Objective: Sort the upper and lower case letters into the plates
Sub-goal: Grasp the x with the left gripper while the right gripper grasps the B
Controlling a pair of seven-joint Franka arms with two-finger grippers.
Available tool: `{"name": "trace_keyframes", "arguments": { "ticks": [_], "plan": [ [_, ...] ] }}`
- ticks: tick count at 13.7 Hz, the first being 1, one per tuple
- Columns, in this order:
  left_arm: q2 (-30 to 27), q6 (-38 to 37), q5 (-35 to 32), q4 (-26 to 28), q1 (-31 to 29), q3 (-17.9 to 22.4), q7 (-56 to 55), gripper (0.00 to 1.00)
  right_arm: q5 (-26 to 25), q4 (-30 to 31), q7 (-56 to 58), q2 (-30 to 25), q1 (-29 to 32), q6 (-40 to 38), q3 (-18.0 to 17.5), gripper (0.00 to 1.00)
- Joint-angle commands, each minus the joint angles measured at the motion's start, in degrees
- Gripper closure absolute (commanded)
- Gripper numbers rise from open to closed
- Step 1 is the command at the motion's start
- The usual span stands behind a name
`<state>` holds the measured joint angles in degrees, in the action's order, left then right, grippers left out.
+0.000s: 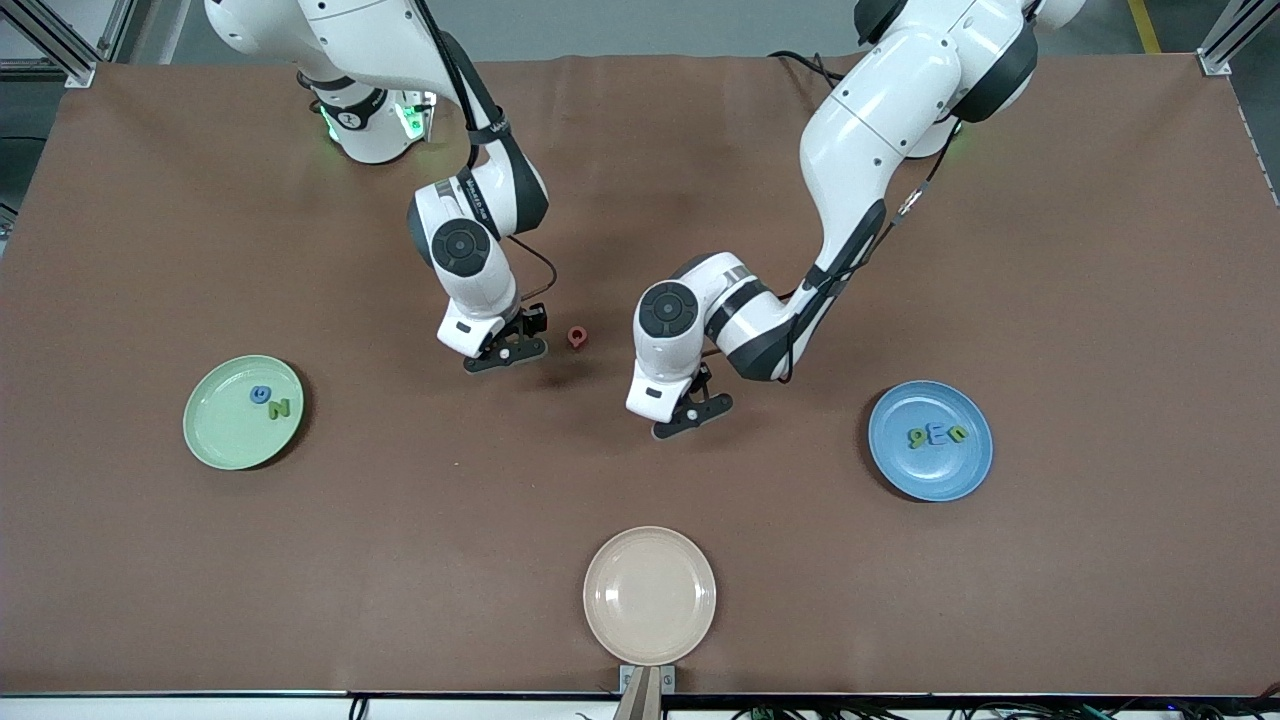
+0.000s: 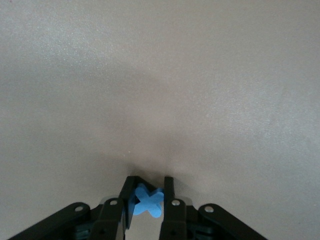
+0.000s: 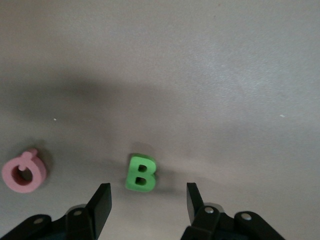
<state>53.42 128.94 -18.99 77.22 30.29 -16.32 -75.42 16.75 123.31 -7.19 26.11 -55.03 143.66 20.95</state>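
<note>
Two Franka arms reach down to the middle of the brown table (image 1: pixel 640 180). The left gripper (image 2: pixel 148 197) is low over the tabletop, nearer to the front camera than the pink-red Q (image 1: pixel 577 336), and its fingers are pinched onto the blue x (image 2: pixel 148 201), which sits between the pads (image 2: pixel 168 192) right at the table surface. The right gripper (image 3: pixel 147 200) is low at the table just beside the Q, toward the right arm's end; its fingers stand apart with the green B (image 3: pixel 141 173) lying flat on the table between and just ahead of the fingertips, not touched by either. In the right wrist view the Q (image 3: pixel 24 172) lies flat beside the B, apart from it.

Toward the right arm's end of the table sits the pale green plate (image 1: pixel 215 440), holding the blue G (image 1: pixel 260 395) and the green N (image 1: pixel 279 408), which lie touching or nearly so. Toward the left arm's end sits the medium blue plate (image 1: pixel 960 475), holding three small letters in a row: one green (image 1: pixel 917 436), one blue (image 1: pixel 937 434) and one green (image 1: pixel 957 433); their shapes are too small to read with certainty. The cream-beige plate (image 1: pixel 650 640) lies nearest the front camera, midway along the table edge.
</note>
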Motion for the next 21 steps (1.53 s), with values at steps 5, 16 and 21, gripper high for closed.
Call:
{"name": "trace_keyframes", "arguments": {
  "ticks": [5,16,21],
  "plan": [
    [-3.7,-6.8,0.1,-0.2,-1.5,1.0,-2.9,0.99,3.8,-1.8,-0.2,3.2,-0.3,1.5,-0.6,0.34],
    [-12.5,-20.0,0.6,0.0,-21.2,0.8,16.1,0.99,4.0,-1.8,0.0,3.3,0.0,1.1,-0.5,0.87],
    [-12.2,-20.4,0.5,1.4,-28.5,0.8,21.3,0.99,3.2,-2.0,3.3,-3.2,1.2,-8.3,4.3,0.88]
  ]
}}
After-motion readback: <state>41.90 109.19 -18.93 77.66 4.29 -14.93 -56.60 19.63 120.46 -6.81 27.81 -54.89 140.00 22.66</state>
